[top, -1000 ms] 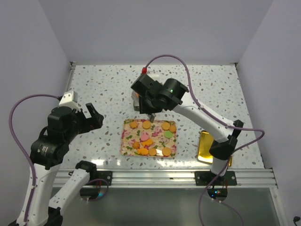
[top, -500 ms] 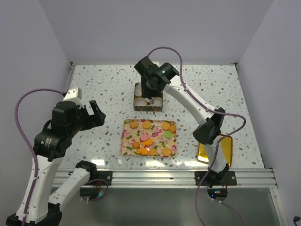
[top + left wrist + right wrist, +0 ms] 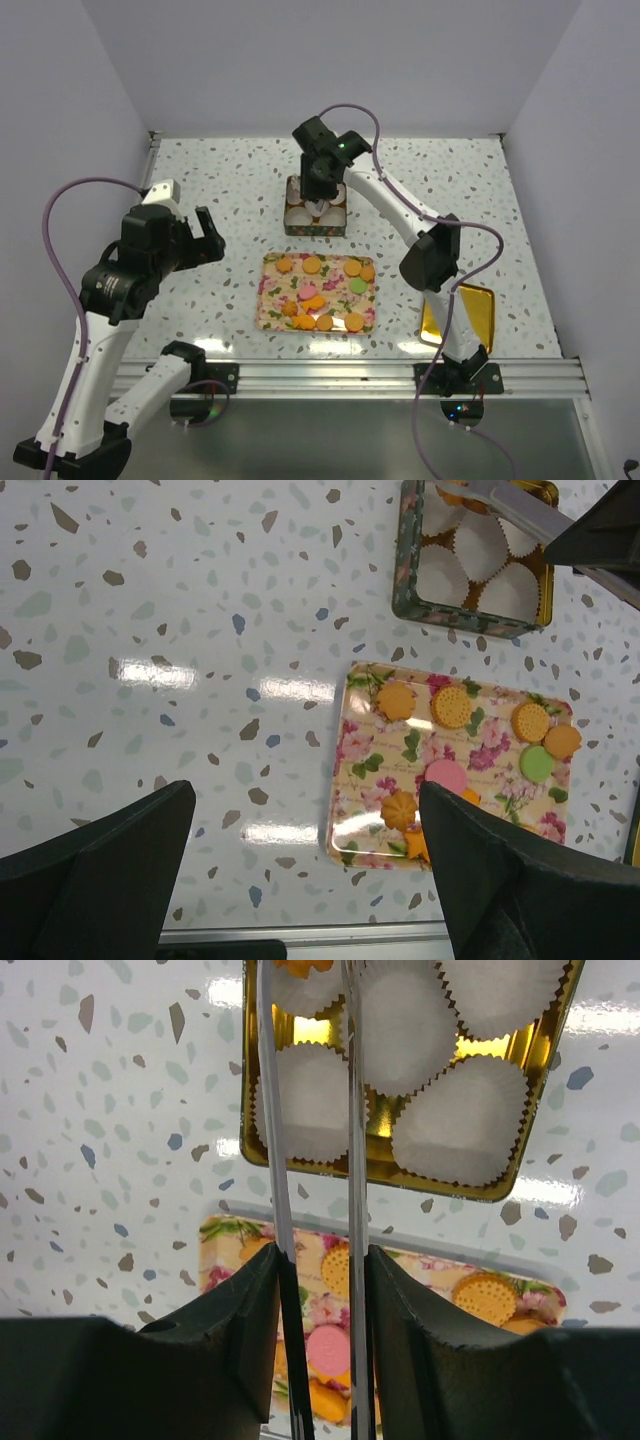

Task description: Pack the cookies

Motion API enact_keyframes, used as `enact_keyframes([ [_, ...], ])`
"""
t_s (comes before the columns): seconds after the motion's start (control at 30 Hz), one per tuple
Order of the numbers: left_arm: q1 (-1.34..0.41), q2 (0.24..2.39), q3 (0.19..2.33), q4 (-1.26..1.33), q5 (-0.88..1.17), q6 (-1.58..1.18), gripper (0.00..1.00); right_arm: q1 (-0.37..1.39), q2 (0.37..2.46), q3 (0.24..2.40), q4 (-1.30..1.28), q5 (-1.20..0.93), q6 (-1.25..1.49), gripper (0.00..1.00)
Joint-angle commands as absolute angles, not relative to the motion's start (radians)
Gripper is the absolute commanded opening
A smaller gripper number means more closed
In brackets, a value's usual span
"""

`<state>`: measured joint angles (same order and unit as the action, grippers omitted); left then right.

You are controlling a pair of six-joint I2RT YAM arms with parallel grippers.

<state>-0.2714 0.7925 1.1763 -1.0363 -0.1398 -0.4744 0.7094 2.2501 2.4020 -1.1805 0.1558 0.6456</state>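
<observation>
Right hand (image 3: 322,1260) clamped thin metal tongs (image 3: 350,1110), apparently pinching a flat orange cookie (image 3: 297,966) by its rim, likely light and brittle; left hand (image 3: 305,795) gaped.

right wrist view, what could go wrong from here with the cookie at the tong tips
The orange cookie sits right at the tips of the thin tongs held by the right claw, near the picture's edge. It could slip, or land on a cup rim instead of inside. The blades also pass over the white paper cups in the box, so lifting away might snag and shift one.
</observation>
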Motion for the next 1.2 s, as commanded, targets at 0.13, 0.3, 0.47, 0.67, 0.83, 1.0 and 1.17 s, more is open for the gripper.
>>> enact_keyframes([
  [0.13, -0.279, 0.841, 1.21, -0.997, -0.17, -0.448, 1.0, 0.666, 2.293, 2.47, -1.074, 0.077, 0.629, 0.4],
  [0.3, -0.279, 0.861, 1.215, -0.989, -0.175, -0.445, 1.0, 0.657, 2.299, 2.462, -1.066, 0.057, 0.624, 0.42],
  [0.47, -0.279, 0.865, 1.215, -0.983, -0.172, -0.445, 1.0, 0.657, 2.283, 2.459, -1.077, 0.058, 0.624, 0.45],
  [0.67, -0.279, 0.842, 1.215, -0.992, -0.161, -0.446, 1.0, 0.657, 2.238, 2.438, -1.095, 0.081, 0.624, 0.49],
  [0.83, -0.281, 0.813, 1.221, -1.005, -0.147, -0.448, 1.0, 0.657, 2.183, 2.413, -1.101, 0.098, 0.643, 0.49],
  [1.0, -0.284, 0.781, 1.224, -1.011, -0.134, -0.454, 1.0, 0.68, 2.094, 2.399, -1.132, 0.124, 0.646, 0.49],
  [1.17, -0.284, 0.761, 1.223, -1.012, -0.115, -0.468, 1.0, 0.728, 1.993, 2.321, -1.173, 0.169, 0.649, 0.49],
])
